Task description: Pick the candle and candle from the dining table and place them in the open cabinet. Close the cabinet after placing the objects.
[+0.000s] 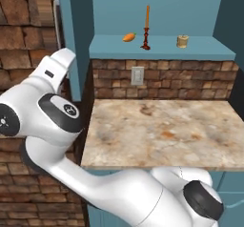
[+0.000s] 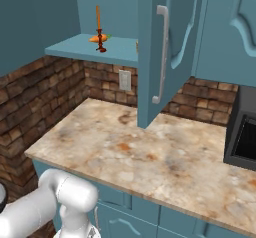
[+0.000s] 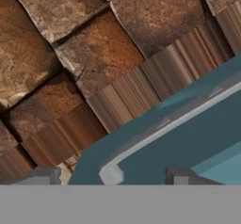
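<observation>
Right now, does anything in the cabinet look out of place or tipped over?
Nothing is tipped: the taper candle and the squat candle stand upright on the shelf. The cabinet door is still open.

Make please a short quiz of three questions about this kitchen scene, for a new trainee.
1. True or false: the tall orange candle stands on the cabinet shelf.
2. What lies left of that candle on the shelf? A) a small orange lump B) a cup C) a spoon
3. Fill in: the cabinet door with the silver handle is ____.

Key: 1 true; 2 A; 3 open.
</observation>
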